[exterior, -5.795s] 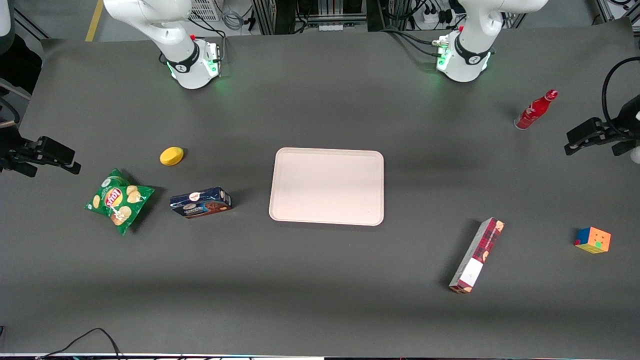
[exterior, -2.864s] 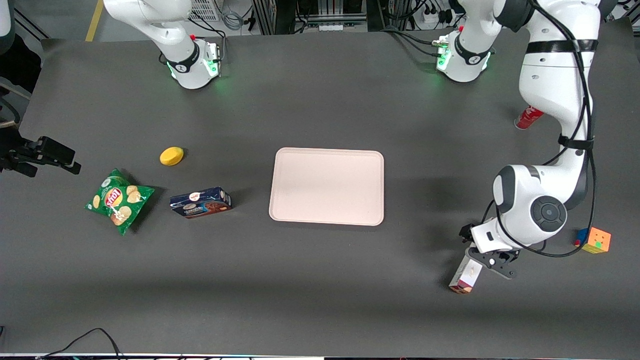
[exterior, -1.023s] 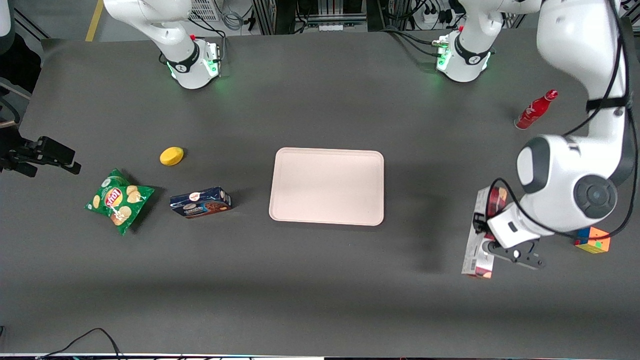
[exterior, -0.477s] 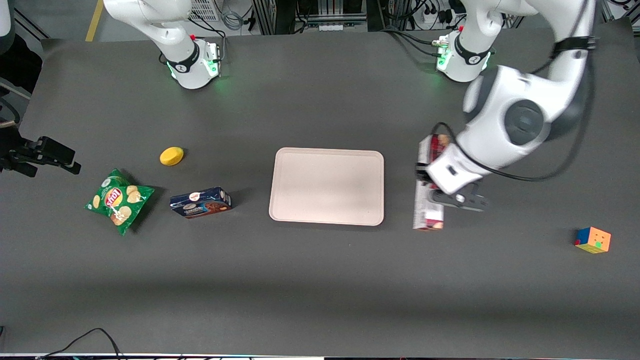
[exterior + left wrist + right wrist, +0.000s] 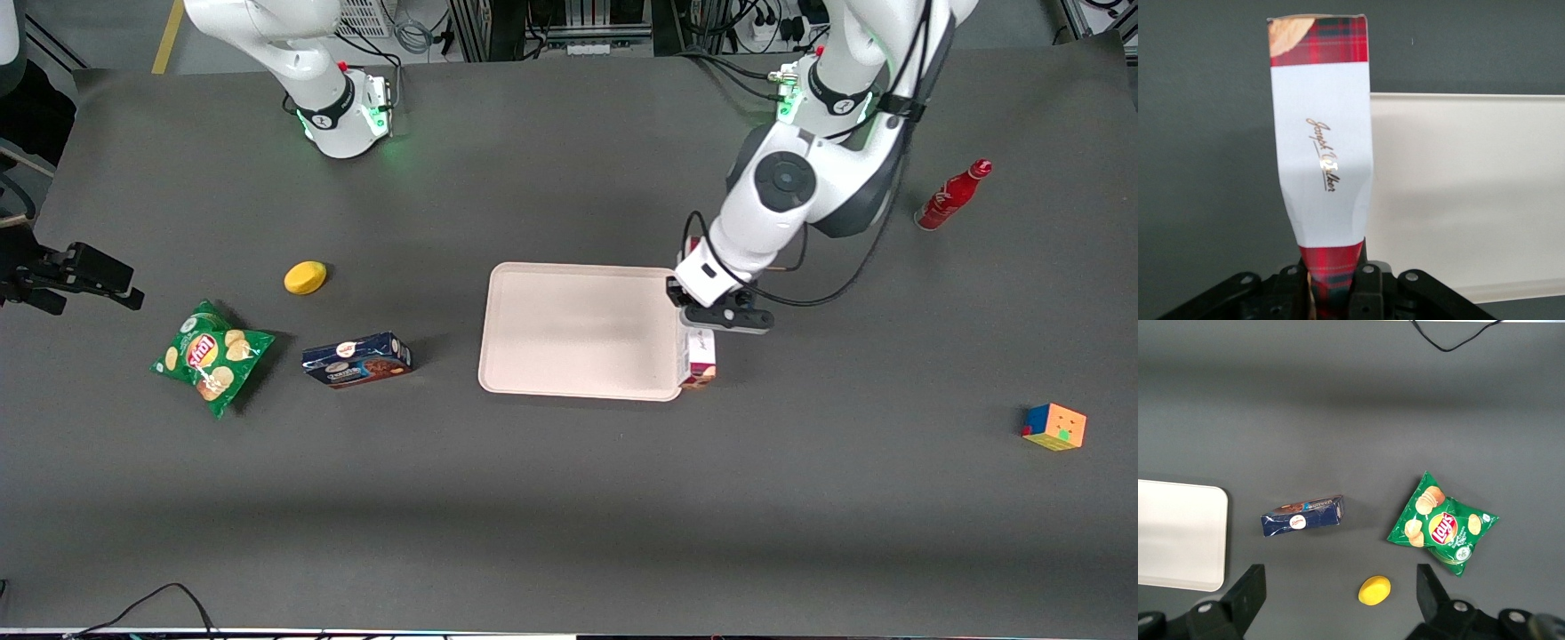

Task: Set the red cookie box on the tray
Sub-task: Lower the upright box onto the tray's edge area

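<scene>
**Desk:** Over the tray's (image 5: 578, 329) edge toward the working arm's end of the table, what does the front view show?

**Photographer:** The gripper (image 5: 702, 313) hangs above that rim, clamped on the red cookie box (image 5: 700, 356). The arm covers most of the carton. Its white label end sticks out, nearer to the front camera than the gripper, over the tray's corner.

**Desk:** And the left wrist view?

**Photographer:** It gives what the front view hides. The red cookie box (image 5: 1323, 167) runs lengthwise away from the gripper (image 5: 1336, 283), plaid at both ends, white panel with gold script between. The fingers (image 5: 1363, 283) pinch the plaid near the box's middle, and the carton wall looks dented just past them. The tray (image 5: 1471, 200) shows beside the box, with one long edge of the carton over the rim and the rest over bare table.

**Desk:** Anything only the right wrist view offers?

**Photographer:** Items toward the parked arm's end of the table, seen close: the blue cookie box (image 5: 1303, 517) near the tray (image 5: 1178, 533), then the green chip bag (image 5: 1441, 527) and the yellow lemon-like object (image 5: 1374, 590).

**Desk:** And only the front view?

**Photographer:** The red bottle (image 5: 951, 196) and the colour cube (image 5: 1054, 427), both well apart from the tray, toward the working arm's end.
</scene>
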You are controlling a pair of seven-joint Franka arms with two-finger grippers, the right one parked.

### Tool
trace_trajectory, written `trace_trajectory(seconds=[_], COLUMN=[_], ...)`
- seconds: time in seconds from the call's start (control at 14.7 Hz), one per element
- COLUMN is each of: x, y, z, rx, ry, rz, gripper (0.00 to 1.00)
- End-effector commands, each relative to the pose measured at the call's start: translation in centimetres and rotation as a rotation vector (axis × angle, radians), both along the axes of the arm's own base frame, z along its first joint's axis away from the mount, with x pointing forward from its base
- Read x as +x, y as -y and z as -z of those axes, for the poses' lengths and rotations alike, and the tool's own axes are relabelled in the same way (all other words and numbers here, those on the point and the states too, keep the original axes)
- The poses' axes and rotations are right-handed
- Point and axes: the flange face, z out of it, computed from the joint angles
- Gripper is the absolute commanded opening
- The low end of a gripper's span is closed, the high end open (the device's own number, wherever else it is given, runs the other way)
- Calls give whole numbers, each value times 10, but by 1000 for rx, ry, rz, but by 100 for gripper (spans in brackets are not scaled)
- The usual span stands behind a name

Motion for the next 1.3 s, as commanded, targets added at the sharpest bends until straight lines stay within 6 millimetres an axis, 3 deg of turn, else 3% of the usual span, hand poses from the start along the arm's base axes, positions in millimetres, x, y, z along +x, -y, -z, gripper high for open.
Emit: trace_trajectory(seconds=[0.0,0.41,0.95,1.09,1.23], x=[-16,-28,-32,-31,-30], y=[23,40,45,45,43], z=[27,75,101,101,102], rx=[-9,-28,-22,-21,-21], ry=[27,47,42,42,42], rz=[-53,-57,-45,-45,-50], gripper=[4,5,11,22,57])
